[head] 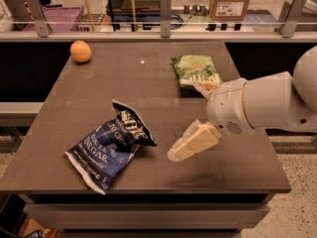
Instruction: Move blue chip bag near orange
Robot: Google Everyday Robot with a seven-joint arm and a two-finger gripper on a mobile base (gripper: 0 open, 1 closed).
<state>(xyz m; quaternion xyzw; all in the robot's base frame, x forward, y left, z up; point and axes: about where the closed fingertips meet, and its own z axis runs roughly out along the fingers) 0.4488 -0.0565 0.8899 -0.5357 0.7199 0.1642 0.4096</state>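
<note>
The blue chip bag [110,144] lies crumpled on the front left of the dark table [148,83], its white "VINEGAR" lettering facing up. The orange [80,51] sits at the table's far left corner, well apart from the bag. My gripper [185,123] hovers over the table just right of the blue bag, with its cream fingers [194,142] spread open and empty. It is not touching the bag. The white arm reaches in from the right.
A green chip bag [195,70] lies at the back right of the table, just behind my gripper. A railing with glass panels [163,26] runs along the far edge. The table's front edge is close below the blue bag.
</note>
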